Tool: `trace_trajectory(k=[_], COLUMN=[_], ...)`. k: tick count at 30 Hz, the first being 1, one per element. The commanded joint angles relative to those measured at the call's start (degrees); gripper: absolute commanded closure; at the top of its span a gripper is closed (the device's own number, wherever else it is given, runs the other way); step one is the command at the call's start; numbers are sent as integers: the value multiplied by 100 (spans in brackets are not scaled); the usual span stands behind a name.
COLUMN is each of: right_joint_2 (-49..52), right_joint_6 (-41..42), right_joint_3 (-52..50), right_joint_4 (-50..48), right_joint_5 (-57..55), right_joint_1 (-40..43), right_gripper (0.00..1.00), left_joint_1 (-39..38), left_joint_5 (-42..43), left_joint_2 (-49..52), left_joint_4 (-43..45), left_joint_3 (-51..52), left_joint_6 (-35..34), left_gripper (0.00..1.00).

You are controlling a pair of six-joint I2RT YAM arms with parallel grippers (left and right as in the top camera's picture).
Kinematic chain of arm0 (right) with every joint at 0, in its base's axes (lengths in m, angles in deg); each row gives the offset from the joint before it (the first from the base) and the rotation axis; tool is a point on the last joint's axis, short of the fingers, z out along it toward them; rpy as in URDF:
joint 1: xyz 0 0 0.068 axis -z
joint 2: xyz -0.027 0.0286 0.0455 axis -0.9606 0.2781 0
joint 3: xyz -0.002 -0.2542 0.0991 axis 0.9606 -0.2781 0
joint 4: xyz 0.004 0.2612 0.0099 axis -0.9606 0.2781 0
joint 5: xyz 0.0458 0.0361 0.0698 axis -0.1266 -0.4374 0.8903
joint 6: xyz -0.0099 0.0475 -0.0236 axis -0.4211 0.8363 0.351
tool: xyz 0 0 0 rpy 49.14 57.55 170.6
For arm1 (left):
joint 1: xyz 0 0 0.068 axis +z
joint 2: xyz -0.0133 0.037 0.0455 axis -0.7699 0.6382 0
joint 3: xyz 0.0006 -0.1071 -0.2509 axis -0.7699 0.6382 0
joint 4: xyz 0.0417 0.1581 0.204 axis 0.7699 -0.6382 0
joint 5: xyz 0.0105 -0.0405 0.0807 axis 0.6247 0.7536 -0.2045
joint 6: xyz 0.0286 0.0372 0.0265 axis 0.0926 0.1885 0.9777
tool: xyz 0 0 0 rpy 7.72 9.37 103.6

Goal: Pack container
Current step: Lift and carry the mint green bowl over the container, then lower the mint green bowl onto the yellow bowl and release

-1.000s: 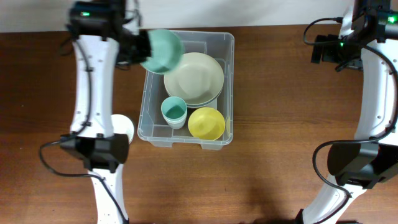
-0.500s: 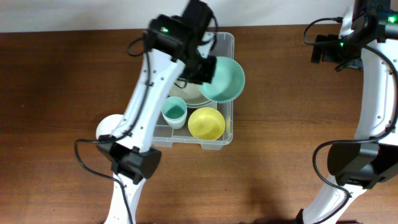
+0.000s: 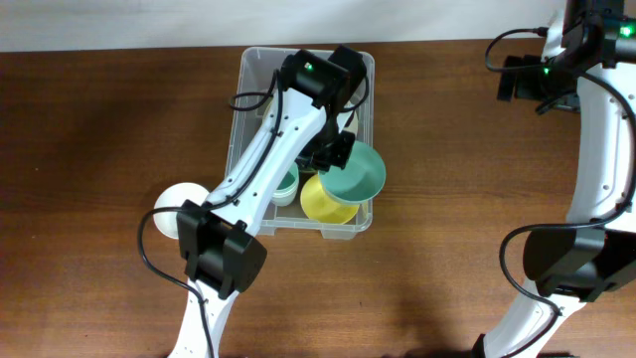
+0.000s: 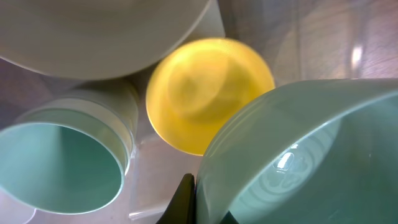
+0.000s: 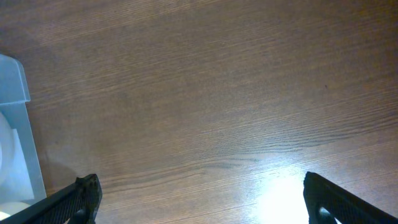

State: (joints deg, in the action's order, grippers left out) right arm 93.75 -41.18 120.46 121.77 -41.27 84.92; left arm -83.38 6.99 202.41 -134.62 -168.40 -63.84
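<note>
The clear container [image 3: 366, 72] stands at the table's middle back; its corner shows in the right wrist view [image 5: 15, 130]. My left gripper [image 3: 334, 151] reaches over it, shut on the rim of a teal bowl [image 3: 358, 175] [image 4: 311, 162], held tilted above the bin's right front part. One finger [image 4: 185, 200] presses the bowl's outer wall. Inside the bin lie a yellow bowl [image 3: 320, 205] [image 4: 208, 93], a teal cup [image 3: 288, 185] [image 4: 59, 165] and a cream plate [image 4: 99, 31], mostly hidden by the arm from overhead. My right gripper [image 5: 202, 190] is open and empty over bare table.
A white round dish [image 3: 175, 205] sits on the wood table left of the bin's front. My right arm [image 3: 596, 129] stands at the far right, its gripper near the back edge.
My left arm swung the teal bowl from the bin's back left, across it, down to its right front part over the yellow bowl. The right arm has not moved.
</note>
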Motion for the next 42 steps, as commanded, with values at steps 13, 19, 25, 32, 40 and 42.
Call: trace_trajectory(k=[13,19,25,32,40,42], right_joint_2=[-15,-15,-15,-15,-15,-15], right_joint_6=[-13,-13,-13,-13,-13,-13], right_joint_3=[-20,-20,-20,-20,-20,-20], right_joint_4=[-2,-2,-2,-2,-2,-2], right_joint_5=[-31,-33,-31,-31,-31,-31], right_joint_1=[22,22,22,22,22,22], right_gripper=[1,1,1,1,1,1], left_joint_1=[-284,-402,-466,-704,-872,-728], left_joint_5=[-855,-1008,-1027,-1751,-2306,-2240], left_joint_2=[-13,-179,-929,-1816,-2889,-3062], left_joint_4=[203,192,140,234,2413,3012], left_joint_3=[289,289,289,584,3506,4172], left_joint_6=[72,72,70,-306,-557,-557], left_gripper=[99,99,99,99,99,99])
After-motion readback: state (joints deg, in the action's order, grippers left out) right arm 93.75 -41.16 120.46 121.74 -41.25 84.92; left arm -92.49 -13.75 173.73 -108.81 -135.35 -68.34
